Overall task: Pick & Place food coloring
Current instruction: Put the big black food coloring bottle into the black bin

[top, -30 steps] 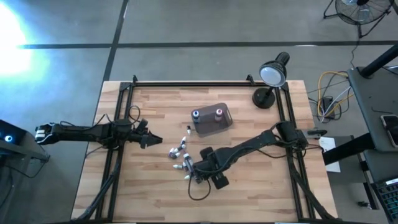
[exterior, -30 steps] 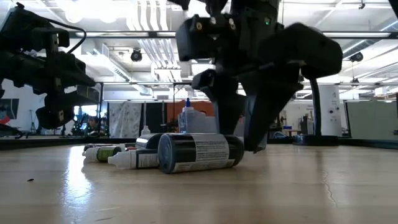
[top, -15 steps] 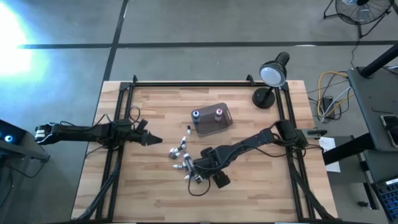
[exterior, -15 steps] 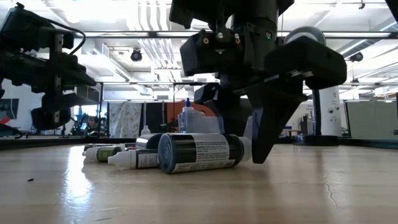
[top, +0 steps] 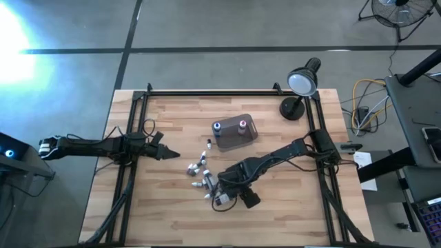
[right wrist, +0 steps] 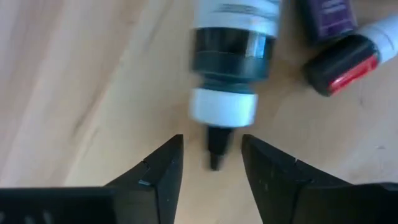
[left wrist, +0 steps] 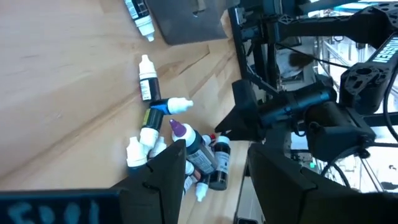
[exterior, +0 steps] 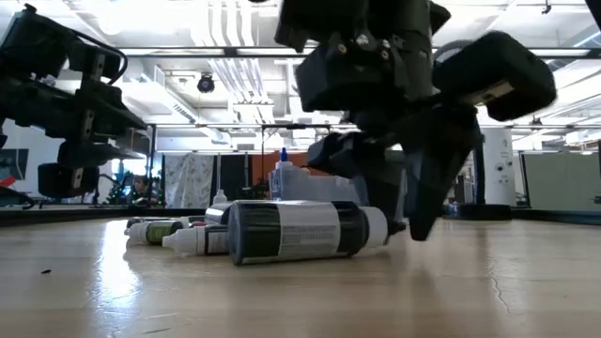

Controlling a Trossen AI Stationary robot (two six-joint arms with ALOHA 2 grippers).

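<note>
Several small food coloring bottles (top: pixel 200 169) lie in a loose heap on the wooden table; the left wrist view shows the same bottles (left wrist: pixel 177 146). Nearest the low camera lies a dark bottle (exterior: pixel 296 232) with a white collar and a thin dark tip. My right gripper (right wrist: pixel 212 144) points steeply down at the heap's near side (top: pixel 219 194). It is open, one finger on each side of that bottle's tip (right wrist: pixel 215 152), with a gap on both sides. Two more bottles stand in the smoky-grey tub (top: pixel 234 134). My left gripper (top: pixel 172 156) waits open, left of the heap.
A black desk lamp (top: pixel 300 86) stands at the table's far right corner. Black frame rails run along the left, right and far edges. Bare wood lies near the front edge and left of the bottles.
My right gripper has sunk a little and shifted toward the dark bottle's cap end. The gripper's finger no longer hides that end, so the bottle's white collar now shows in the low view. My left gripper has rolled a little about its own line without leaving its place.
</note>
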